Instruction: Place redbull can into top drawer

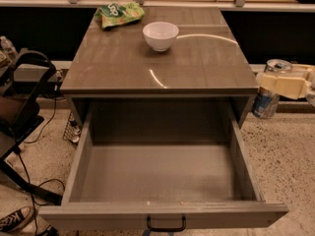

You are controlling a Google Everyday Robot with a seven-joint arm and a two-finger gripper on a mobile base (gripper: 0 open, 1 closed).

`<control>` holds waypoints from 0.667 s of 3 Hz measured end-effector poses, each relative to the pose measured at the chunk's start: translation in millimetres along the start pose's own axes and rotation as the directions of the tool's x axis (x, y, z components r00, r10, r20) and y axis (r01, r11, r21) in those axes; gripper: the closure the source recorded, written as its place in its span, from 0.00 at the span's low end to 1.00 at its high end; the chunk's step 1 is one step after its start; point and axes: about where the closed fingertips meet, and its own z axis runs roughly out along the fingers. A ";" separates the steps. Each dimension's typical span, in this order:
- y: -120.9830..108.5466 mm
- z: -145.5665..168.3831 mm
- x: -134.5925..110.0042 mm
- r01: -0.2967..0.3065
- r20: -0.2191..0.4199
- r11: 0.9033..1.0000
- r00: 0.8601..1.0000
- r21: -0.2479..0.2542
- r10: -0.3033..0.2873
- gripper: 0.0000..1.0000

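The redbull can is slim, silver and blue with a shiny top, and hangs upright in the air just past the right edge of the cabinet top. My cream-coloured gripper is shut on the can's upper half, reaching in from the right edge of the camera view. The top drawer is pulled fully open below the cabinet top, its grey box empty, with a small black handle on its flat front. The can is to the right of the drawer's right wall and above it.
A white bowl and a green snack bag sit at the back of the cabinet top. A black chair frame and cables stand on the speckled floor at left. A counter edge runs along the back.
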 end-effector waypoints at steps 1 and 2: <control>0.0 0.0 0.0 0.000 0.000 1.000 1.000 0.000 0.000 1.00; 37.0 59.2 34.6 0.030 0.037 0.988 0.999 -0.154 -0.024 1.00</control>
